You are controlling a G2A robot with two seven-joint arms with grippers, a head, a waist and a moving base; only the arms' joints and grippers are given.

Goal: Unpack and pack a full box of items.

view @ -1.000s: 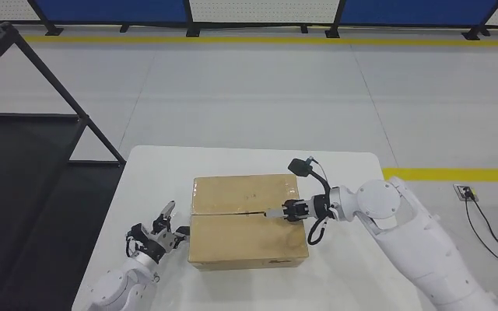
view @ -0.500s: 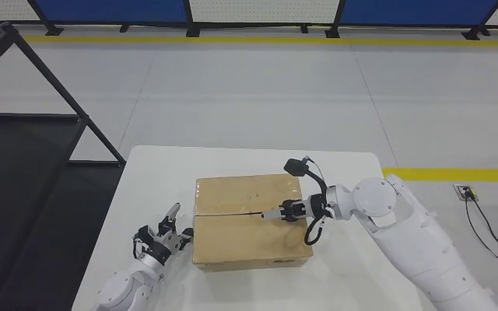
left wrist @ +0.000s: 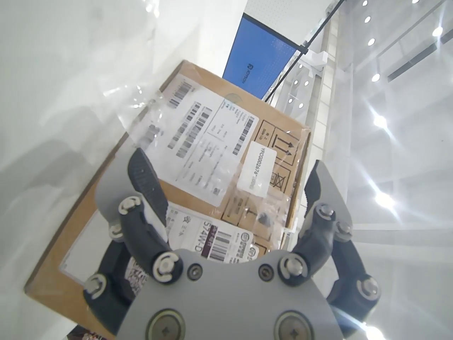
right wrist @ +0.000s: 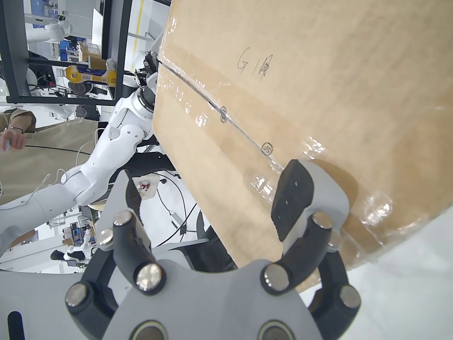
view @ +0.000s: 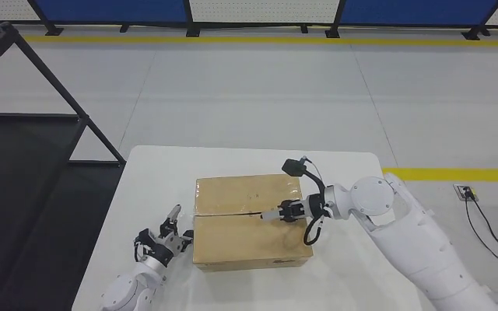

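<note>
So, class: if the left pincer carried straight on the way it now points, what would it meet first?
The left pincer would most likely meet the labelled end face of the cardboard box, framed between its open fingers; depth is unclear.

A white table (view: 148, 179) stood on a pale grey floor (view: 249, 93). Along the far side ran a yellow line (view: 233, 39), and behind it stood blue panels (view: 109, 11) on dark feet. A second, shorter yellow strip (view: 440, 174) lay on the floor off the table's far right corner, with a small socket (view: 465, 191) near it and a thin cable (view: 484, 225) trailing from that. To the left a black metal frame (view: 80, 119) rose over a dark mat (view: 31, 218) (the mat lay close against the table's left edge). In the right wrist view a black rack (right wrist: 131, 19) stood in the room behind, with a yellow package (right wrist: 88, 74) on one shelf.
</note>
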